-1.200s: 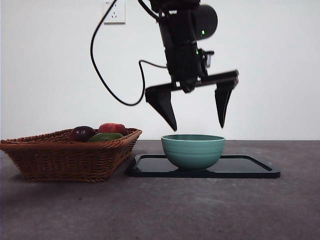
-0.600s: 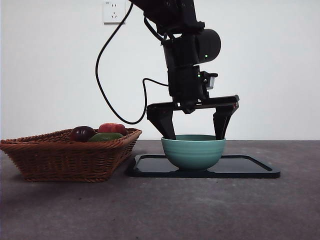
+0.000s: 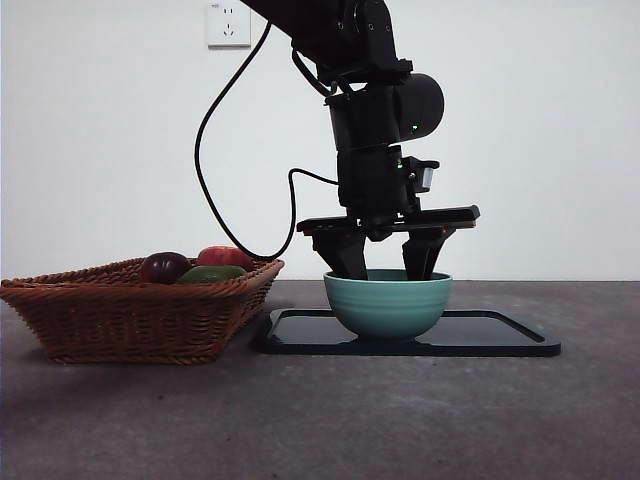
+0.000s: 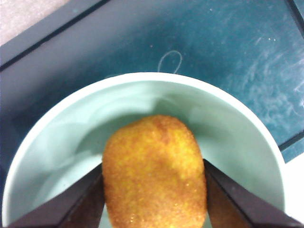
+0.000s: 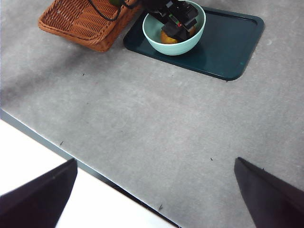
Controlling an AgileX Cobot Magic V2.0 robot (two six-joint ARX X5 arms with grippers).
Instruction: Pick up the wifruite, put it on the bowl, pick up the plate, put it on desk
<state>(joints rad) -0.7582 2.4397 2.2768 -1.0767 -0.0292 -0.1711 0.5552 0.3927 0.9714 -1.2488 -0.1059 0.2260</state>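
The wifruite is seated inside the bowl, flanked closely on both sides by the jaws of the left gripper; firm grip cannot be confirmed; the bowl stands on a dark tray beside a wicker basket; the right gripper is held wide apart above the desk, holding nothing.

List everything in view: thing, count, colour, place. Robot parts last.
wifruite: 1, yellow-orange, inside the bowl, between the left jaws
bowl: 1, mint green, on the tray
tray: 1, dark teal, on the desk beside the basket
basket: 1, brown wicker, beside the tray
fruits in basket: 3 visible, dark purple, red, green
desk: 1, grey mottled
wall socket: 1, white, on the wall
left gripper: 1, black, reaching down into the bowl, jaws against the wifruite
right gripper: 1, black, open, waiting well back from the tray
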